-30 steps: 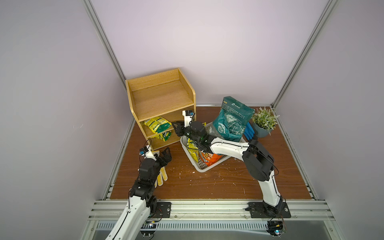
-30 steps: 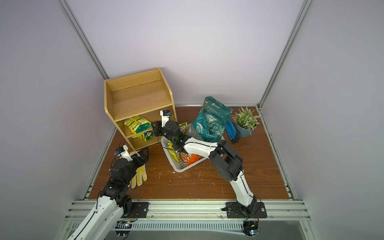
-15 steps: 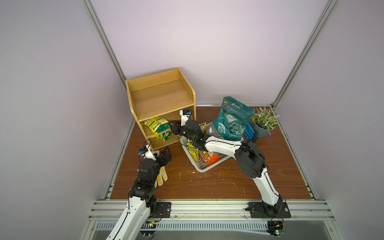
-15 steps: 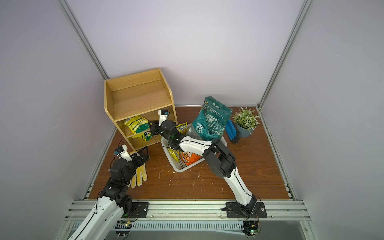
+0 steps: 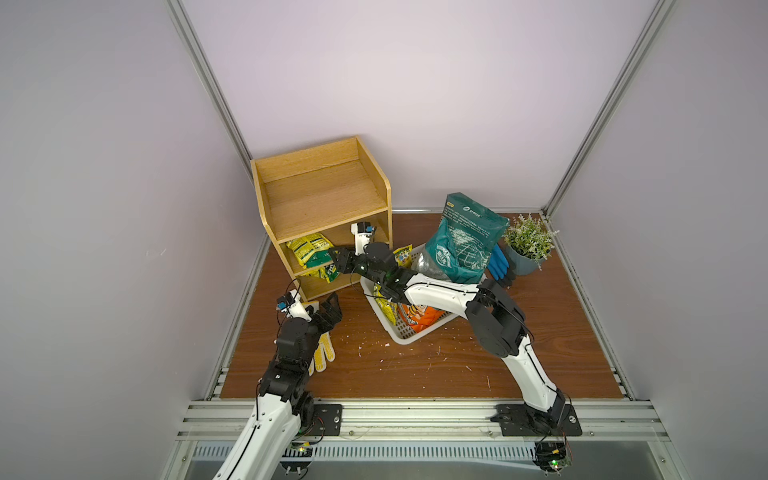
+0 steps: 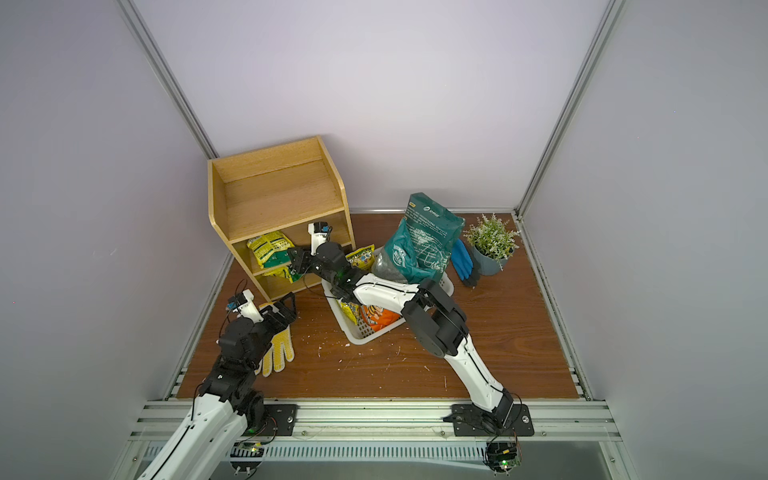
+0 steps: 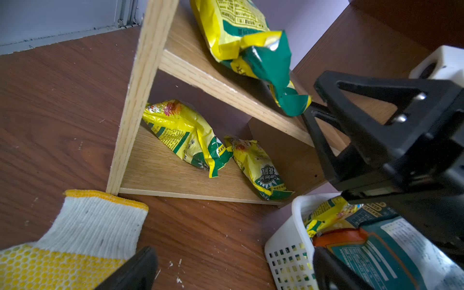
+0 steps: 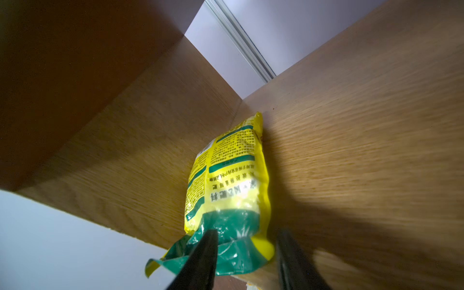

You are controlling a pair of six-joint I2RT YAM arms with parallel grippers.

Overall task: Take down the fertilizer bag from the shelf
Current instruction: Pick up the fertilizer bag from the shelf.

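The light-wood shelf (image 5: 320, 195) (image 6: 274, 195) stands at the back left. A yellow and green fertilizer bag (image 5: 309, 249) (image 6: 266, 249) (image 8: 226, 185) lies on its middle tier, its green end hanging over the front edge (image 7: 288, 100). My right gripper (image 5: 337, 262) (image 6: 293, 262) (image 8: 244, 248) reaches into that tier, open, with its two fingers on either side of the bag's green end. My left gripper (image 5: 330, 307) (image 6: 286, 307) (image 7: 233, 271) hovers wide open and empty low over the floor in front of the shelf's bottom tier.
Two more yellow bags (image 7: 185, 135) (image 7: 258, 168) lie on the bottom tier. A yellow-dotted glove (image 5: 322, 353) (image 7: 75, 233) lies under my left arm. The white basket (image 5: 399, 332) holds packets and a big teal bag (image 5: 461, 241), with blue gloves (image 5: 496, 259) and a potted plant (image 5: 528, 241) behind.
My right gripper has moved slightly left at the shelf's middle tier, reaching the bag's end. The left arm has stayed still.
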